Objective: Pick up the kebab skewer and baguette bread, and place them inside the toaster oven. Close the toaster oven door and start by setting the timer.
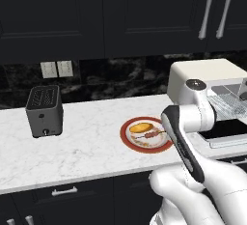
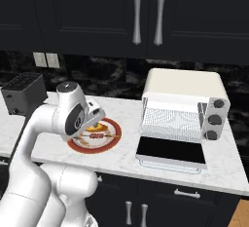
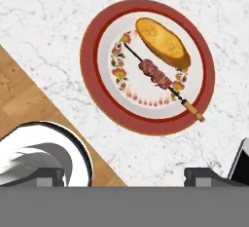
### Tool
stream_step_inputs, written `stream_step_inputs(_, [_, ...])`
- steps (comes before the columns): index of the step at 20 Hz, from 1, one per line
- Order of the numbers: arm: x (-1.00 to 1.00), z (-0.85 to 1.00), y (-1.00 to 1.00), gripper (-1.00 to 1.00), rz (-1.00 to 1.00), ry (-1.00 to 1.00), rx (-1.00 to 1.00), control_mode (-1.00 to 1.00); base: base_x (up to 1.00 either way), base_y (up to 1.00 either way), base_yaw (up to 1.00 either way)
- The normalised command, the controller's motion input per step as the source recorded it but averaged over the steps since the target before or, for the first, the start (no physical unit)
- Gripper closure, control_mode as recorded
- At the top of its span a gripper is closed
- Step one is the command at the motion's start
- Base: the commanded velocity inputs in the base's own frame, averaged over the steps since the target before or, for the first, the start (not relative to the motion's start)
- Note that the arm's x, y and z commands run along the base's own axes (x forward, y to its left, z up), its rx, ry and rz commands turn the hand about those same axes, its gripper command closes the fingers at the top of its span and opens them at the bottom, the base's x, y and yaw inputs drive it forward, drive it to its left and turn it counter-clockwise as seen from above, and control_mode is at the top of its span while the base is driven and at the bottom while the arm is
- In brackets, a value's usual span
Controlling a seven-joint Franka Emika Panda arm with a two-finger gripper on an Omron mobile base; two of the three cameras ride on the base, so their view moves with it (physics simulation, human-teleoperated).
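The baguette bread and the kebab skewer lie side by side on a red-rimmed patterned plate. My gripper hovers above the plate's near side, open wide with nothing between its fingertips. In the left base view the baguette bread and the skewer show on the plate, just left of my arm. The toaster oven stands to the right of the plate. Its door is folded down flat and the wire rack is exposed.
A small black slot toaster stands on the marble counter at the left. Three dark knobs sit on the oven's right side. The counter's front edge and the wooden floor show below the plate. Dark cabinets hang overhead.
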Motion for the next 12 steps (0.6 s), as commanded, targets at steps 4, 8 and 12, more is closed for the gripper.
stream_step_inputs(4, [0.50,-0.20,0.11,-1.00,0.01,0.20,-0.15,-1.00,0.00,0.00,0.00])
stream_step_inputs(8, [0.31,-0.27,-0.07,-1.00,0.00,0.15,-0.08,-1.00,0.00,0.00,0.00])
stream_step_inputs(12, [0.23,-0.33,-0.09,-1.00,0.00,0.04,-0.02,-1.00,0.00,0.00,0.00])
